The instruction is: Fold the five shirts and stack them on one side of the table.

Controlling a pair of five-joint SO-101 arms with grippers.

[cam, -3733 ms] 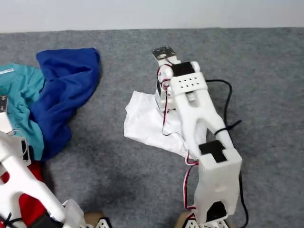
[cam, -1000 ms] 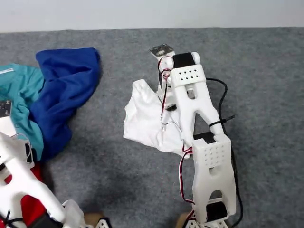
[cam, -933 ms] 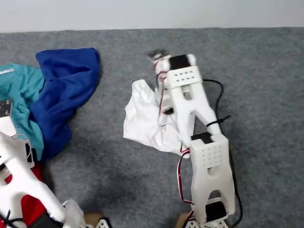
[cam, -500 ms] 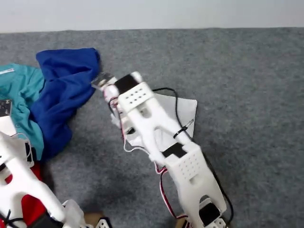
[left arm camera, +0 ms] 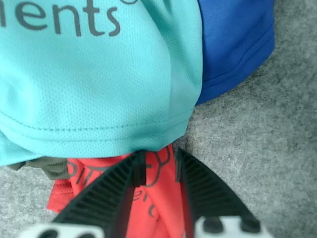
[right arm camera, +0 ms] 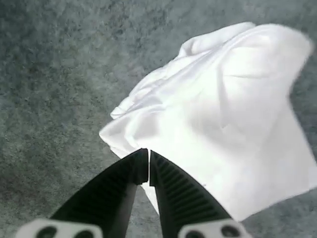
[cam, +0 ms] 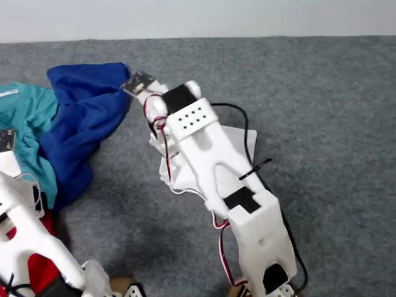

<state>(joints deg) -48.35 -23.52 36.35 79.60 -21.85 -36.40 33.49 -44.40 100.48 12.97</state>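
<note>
With the right gripper (right arm camera: 148,154) closed on an edge of the white shirt (right arm camera: 223,114) lying mid-way across the surface (cam: 322,93), carry that edge low and straight, square it over the opposite edge, then release without dragging.

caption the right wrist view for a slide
Right gripper pinching the edge of a crumpled white fabric shirt on the grey carpeted table.
</note>
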